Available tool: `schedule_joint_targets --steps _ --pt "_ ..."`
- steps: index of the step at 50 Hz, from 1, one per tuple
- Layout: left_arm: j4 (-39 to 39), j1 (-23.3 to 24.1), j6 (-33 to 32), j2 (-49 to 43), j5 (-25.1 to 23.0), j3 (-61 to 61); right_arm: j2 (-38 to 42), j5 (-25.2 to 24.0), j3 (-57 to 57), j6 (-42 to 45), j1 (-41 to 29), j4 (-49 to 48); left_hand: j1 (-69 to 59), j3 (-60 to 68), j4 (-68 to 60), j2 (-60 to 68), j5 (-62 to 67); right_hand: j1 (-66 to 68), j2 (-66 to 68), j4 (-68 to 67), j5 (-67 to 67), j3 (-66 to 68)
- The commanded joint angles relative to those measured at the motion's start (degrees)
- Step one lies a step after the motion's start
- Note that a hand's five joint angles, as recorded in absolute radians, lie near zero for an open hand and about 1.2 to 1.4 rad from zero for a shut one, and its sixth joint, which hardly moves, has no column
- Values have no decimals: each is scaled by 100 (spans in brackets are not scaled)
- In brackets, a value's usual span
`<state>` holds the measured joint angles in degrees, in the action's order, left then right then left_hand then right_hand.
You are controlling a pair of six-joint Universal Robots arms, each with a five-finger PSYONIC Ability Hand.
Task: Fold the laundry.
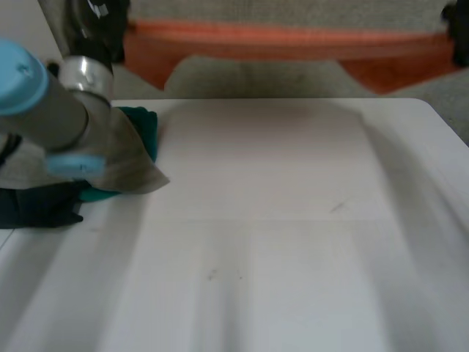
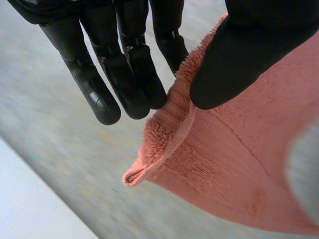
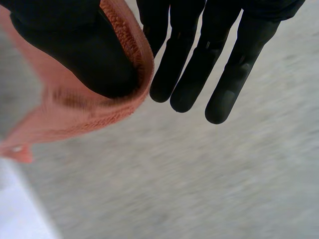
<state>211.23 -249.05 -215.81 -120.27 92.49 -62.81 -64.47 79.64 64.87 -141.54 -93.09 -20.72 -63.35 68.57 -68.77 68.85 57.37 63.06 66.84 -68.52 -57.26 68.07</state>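
A salmon-orange towel (image 1: 293, 40) hangs stretched in a band beyond the far edge of the white table (image 1: 293, 220), held up between both hands. My left hand (image 2: 249, 55) pinches the towel (image 2: 239, 164) near a hemmed corner, thumb pressed on the cloth against its straight fingers (image 2: 124, 74). My right hand (image 3: 75, 50) pinches the other end of the towel (image 3: 75, 109), the edge wrapped around its thumb beside its fingers (image 3: 224, 74). In the head view the right hand (image 1: 456, 29) is at the band's right end, and the left hand (image 1: 102, 22) at its left end.
A teal cloth (image 1: 143, 125) and a dark cloth (image 1: 37, 205) lie at the table's left side, partly behind my left arm (image 1: 44, 103). A grey surface lies beyond the table.
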Motion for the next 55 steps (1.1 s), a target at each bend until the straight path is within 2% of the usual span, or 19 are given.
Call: schedule_joint_targets --steps 1,5,9,12,16,20,21,25,28,35,42,47,52,55 --pt "-46 32 -58 -276 -293 -1495 872 -458 491 100 71 892 -1665 1143 -1123 1115 1263 1694 1316 -1148 -1274 1193" --pt "-125 41 -67 -505 -284 -2014 1321 -467 544 127 238 1384 -1665 1143 -1123 1115 1263 1694 1316 -1148 -1274 1193" --pt "-431 58 -75 -489 -267 -2480 1411 -476 597 197 413 1911 -1665 1143 -1123 1115 1263 1694 1316 -1148 -1274 1193" --pt "-705 67 -93 -392 -241 -2815 1323 -476 702 259 554 2325 -1665 1143 -1123 1115 1263 1694 1316 -1148 -1274 1193" --pt "-1302 76 -163 257 -232 -3456 788 -476 974 390 853 3238 -1665 1143 -1123 1115 1263 1694 1316 -1148 -1274 1193" --pt "-2162 111 -409 943 -171 -4168 181 -458 1466 916 1213 4661 -1665 1143 -1123 1115 1263 1694 1316 -1148 -1274 1193" --pt "-2608 146 -523 1231 -101 -4439 15 -458 1719 1327 1327 5256 -1665 1143 -1123 1115 1263 1694 1316 -1148 -1274 1193" --pt "-3690 278 -568 1690 76 -4862 -346 -441 2326 2338 1643 5929 -1665 1143 -1123 1115 1263 1694 1316 -1148 -1274 1193" --pt "-4079 453 -568 1709 85 -4908 -549 -406 2521 2623 1767 5747 -1665 1143 -1123 1115 1263 1694 1316 -1148 -1274 1193" --pt "-3686 524 -559 1306 111 -4302 -444 -432 2443 2307 1671 4921 -1665 1143 -1123 1115 1263 1694 1316 -1148 -1274 1193" --pt "-2763 507 -541 339 137 -2958 425 -379 1749 1780 898 3523 -1665 1143 -1123 1115 1263 1694 1316 -1148 -1274 1193" --pt "-2069 507 -568 -382 304 -2088 786 -379 1371 1560 757 2618 -1665 1143 -1123 1115 1263 1694 1316 -1148 -1274 1193" --pt "-1261 524 -769 -1224 524 -1096 1330 -353 1029 1533 564 1284 -1665 1143 -1123 1115 1263 1694 1316 -1148 -1274 1193" --pt "-1084 533 -989 -1524 524 -725 1559 -274 887 1560 502 851 -1665 1143 -1123 1115 1263 1694 1316 -1148 -1274 1193"
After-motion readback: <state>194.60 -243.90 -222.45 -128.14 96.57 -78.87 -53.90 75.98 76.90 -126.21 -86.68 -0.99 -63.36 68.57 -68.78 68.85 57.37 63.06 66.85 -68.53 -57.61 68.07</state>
